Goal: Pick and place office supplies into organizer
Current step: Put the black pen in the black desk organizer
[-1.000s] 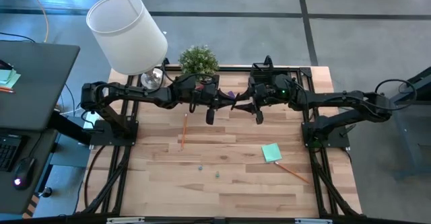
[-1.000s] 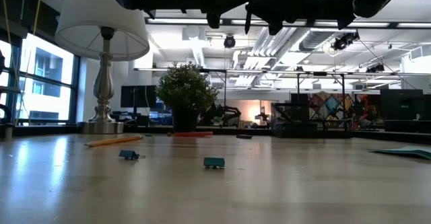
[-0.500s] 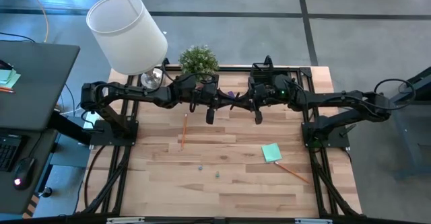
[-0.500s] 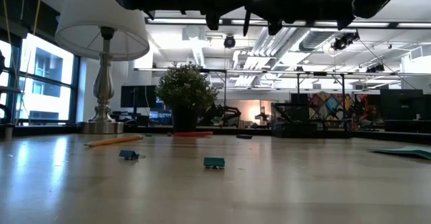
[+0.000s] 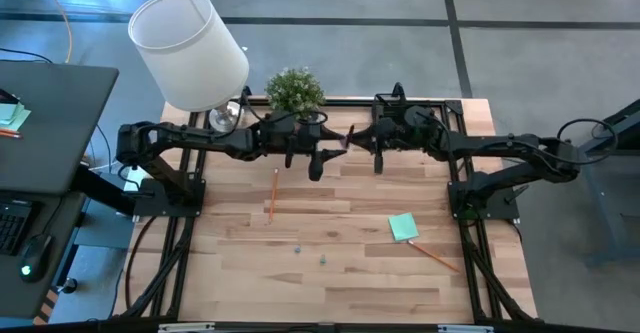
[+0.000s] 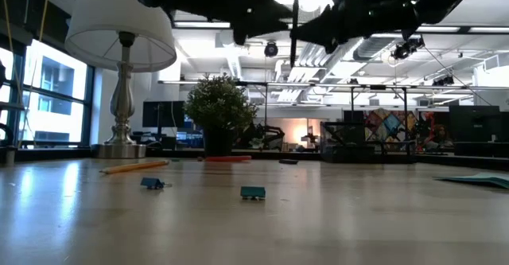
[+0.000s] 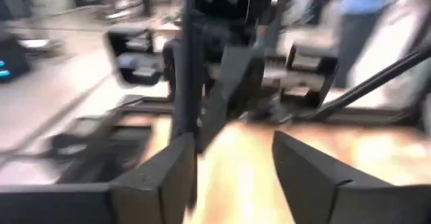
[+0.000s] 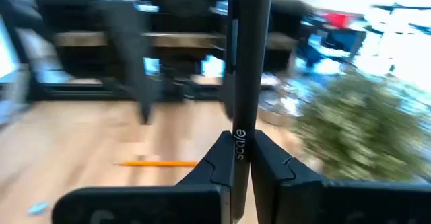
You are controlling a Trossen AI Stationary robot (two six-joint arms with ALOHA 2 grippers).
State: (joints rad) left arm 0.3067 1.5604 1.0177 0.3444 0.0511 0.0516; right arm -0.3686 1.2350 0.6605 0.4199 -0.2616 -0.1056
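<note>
Right wrist view shows the right gripper [image 8: 241,158] pinching a dark pen [image 8: 248,62] that stands straight up between its fingers. From above, both grippers meet high over the back of the counter [image 5: 350,273], near the potted plant [image 5: 295,90]. The left gripper [image 7: 232,160] is spread wide and holds nothing. A pencil [image 5: 272,193], a mint-green sticky-note pad [image 5: 403,227] and another pencil [image 5: 434,255] lie on the wood.

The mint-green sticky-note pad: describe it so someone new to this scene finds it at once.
Start at the wooden table seen from above and go to its right half, near the right arm's mount. The sticky-note pad lies flat there, with an orange pencil just beside it. It is the only square, mint-green thing on the table.
</note>
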